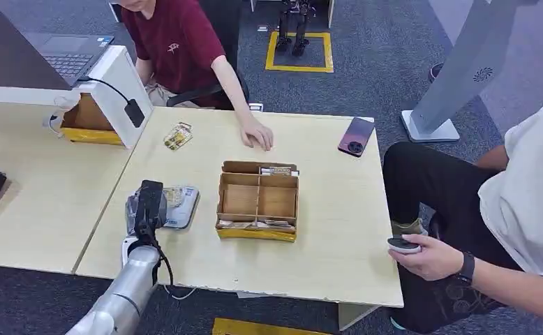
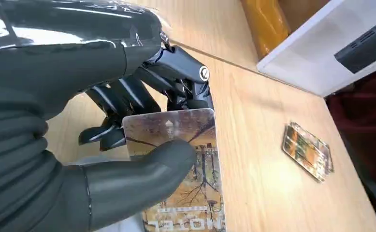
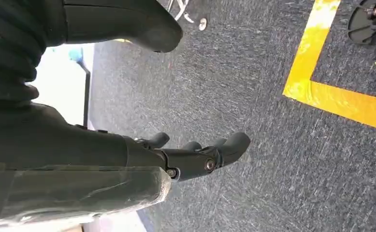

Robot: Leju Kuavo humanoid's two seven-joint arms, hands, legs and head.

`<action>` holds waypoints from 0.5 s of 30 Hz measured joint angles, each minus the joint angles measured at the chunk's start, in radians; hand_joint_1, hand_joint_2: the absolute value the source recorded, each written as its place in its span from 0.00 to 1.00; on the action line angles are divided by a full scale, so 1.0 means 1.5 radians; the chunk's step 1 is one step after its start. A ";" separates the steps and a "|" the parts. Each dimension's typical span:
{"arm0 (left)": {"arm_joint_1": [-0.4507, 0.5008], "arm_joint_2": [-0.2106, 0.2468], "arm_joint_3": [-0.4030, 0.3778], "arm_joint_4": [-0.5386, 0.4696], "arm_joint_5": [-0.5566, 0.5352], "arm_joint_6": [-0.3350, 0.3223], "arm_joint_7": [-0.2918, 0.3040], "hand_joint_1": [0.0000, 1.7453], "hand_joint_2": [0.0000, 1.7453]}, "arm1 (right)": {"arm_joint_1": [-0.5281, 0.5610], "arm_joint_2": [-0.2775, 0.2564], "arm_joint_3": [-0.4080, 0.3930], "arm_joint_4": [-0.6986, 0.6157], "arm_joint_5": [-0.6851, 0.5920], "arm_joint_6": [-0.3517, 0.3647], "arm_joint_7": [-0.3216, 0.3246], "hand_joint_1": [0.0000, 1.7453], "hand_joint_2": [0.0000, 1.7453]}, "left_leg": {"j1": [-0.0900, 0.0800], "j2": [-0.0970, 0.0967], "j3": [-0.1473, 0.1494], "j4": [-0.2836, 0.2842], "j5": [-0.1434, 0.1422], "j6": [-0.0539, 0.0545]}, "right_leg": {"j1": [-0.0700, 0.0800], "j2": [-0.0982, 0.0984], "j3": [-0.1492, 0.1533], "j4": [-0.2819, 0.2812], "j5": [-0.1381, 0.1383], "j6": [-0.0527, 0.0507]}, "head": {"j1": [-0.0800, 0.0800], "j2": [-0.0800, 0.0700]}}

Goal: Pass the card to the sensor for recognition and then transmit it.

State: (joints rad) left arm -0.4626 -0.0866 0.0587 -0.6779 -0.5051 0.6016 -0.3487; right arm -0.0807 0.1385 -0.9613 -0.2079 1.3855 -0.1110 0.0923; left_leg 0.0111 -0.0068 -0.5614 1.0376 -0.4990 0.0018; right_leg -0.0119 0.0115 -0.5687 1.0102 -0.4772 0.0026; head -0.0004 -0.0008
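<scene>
Head view has the left hand [image 1: 147,206] low and left of frame centre, pinching the card [image 2: 186,159] over the grey sensor [image 1: 182,204] (recognition seemingly underway, handover still to come).

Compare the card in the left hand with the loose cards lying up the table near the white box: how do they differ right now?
The card is pinched between the left hand's thumb and fingers; the loose cards lie free on the table, untouched. The held card is single and close to the grey pad; the loose ones look like a small overlapping stack, farther up near the white box. Both show brownish-orange printed faces.
</scene>
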 joint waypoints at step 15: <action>-0.009 -0.003 0.000 0.054 -0.090 0.037 0.021 1.00 1.00 | 0.000 0.000 0.000 0.000 0.001 -0.001 -0.001 0.00 1.00 | 0.000 0.000 0.000 0.000 0.000 0.000 | 0.000 0.000 0.000 0.000 0.000 0.000 | 0.000 0.000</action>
State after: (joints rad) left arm -0.4756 -0.0916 0.0587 -0.5970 -0.6401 0.6573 -0.3166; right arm -0.0810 0.1385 -0.9613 -0.2079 1.3870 -0.1122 0.0908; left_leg 0.0110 -0.0068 -0.5611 1.0376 -0.4987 0.0015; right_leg -0.0120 0.0114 -0.5686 1.0102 -0.4770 0.0025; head -0.0004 -0.0008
